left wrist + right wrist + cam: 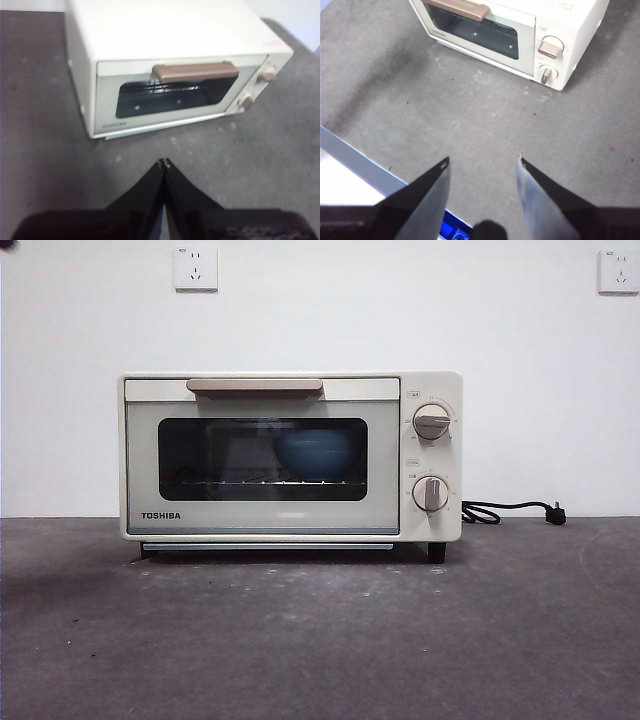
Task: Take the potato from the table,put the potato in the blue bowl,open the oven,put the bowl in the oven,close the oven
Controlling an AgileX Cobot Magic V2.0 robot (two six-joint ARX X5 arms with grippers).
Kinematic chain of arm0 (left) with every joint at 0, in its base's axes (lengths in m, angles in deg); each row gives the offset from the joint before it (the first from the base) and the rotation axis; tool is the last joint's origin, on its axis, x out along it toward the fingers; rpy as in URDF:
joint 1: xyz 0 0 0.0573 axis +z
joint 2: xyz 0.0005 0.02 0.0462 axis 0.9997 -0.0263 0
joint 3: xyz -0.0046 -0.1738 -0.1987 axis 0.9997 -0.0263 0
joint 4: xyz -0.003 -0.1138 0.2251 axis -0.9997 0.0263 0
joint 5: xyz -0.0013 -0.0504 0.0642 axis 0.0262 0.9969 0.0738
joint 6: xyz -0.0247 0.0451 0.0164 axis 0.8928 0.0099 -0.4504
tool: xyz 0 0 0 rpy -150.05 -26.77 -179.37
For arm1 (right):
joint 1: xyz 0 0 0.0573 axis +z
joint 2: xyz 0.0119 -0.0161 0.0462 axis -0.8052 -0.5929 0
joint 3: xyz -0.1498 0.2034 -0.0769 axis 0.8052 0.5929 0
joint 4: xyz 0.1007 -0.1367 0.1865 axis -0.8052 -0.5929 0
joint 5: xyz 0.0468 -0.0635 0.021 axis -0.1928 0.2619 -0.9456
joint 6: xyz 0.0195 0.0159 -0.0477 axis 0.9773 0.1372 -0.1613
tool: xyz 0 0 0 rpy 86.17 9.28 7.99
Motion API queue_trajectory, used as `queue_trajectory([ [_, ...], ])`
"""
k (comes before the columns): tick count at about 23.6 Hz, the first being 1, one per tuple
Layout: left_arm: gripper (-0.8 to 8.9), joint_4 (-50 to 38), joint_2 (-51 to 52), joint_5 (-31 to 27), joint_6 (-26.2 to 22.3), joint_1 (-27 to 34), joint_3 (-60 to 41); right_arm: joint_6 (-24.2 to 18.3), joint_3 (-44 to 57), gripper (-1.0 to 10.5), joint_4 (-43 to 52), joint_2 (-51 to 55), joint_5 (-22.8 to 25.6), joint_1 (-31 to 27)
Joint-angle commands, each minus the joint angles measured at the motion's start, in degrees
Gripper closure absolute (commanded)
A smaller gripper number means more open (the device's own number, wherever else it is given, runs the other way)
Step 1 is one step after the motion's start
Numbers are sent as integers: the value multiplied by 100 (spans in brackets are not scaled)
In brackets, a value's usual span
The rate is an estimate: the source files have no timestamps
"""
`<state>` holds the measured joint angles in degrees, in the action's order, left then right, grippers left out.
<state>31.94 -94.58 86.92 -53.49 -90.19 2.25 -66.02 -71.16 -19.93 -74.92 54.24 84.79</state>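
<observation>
Inside shut oven [290, 455], blue bowl [315, 452], far from both hands

The left arm's black two-jawed gripper [164, 162] hangs above the surface, its jaws pressed together at the tips. The right arm's black gripper [482, 160] hangs with jaws spread wide, holding nothing.

Plain white wall [320, 310] behind; two white sockets, upper left [195, 268] and upper right [618, 271].
</observation>
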Motion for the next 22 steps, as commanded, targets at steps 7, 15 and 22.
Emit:
queue_trajectory([
  [7,821,1414,415,-284,-343,-125,796,-107,2,729,-149,-50,-9,15],
  [15,821,1596,431,-249,-334,-122,859,-199,2,961,-219,-50,-7,15],
  [22,818,1598,431,-240,-308,-122,859,243,2,941,-219,-48,11,13],
])
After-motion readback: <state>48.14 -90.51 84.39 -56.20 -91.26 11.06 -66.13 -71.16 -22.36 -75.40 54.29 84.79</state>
